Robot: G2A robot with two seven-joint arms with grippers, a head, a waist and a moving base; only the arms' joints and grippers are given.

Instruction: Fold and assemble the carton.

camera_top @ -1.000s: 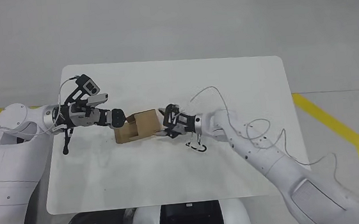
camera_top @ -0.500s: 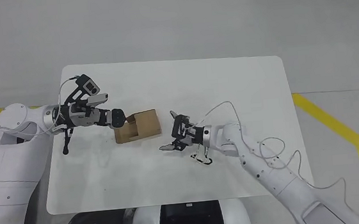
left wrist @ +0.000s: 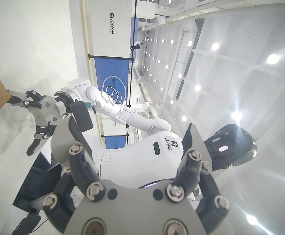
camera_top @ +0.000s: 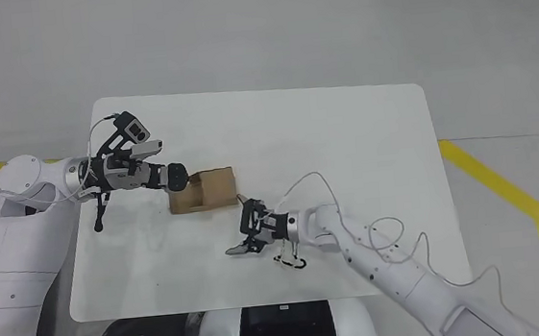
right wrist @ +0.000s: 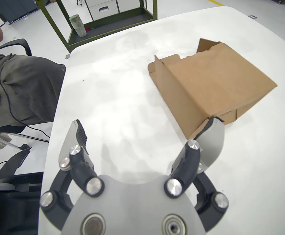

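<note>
To fold well, bring the right gripper, now hanging with fingers spread and empty above the white rounded table, level to the open end of the brown cardboard carton near it. Then push the standing flap inward slowly, without sliding the box. Keep the left gripper high above the table, clear of the carton, fingers there released wide with nothing between them. Counted: one carton, half-formed and lying a little left of the table's middle, two grippers, one table.
</note>
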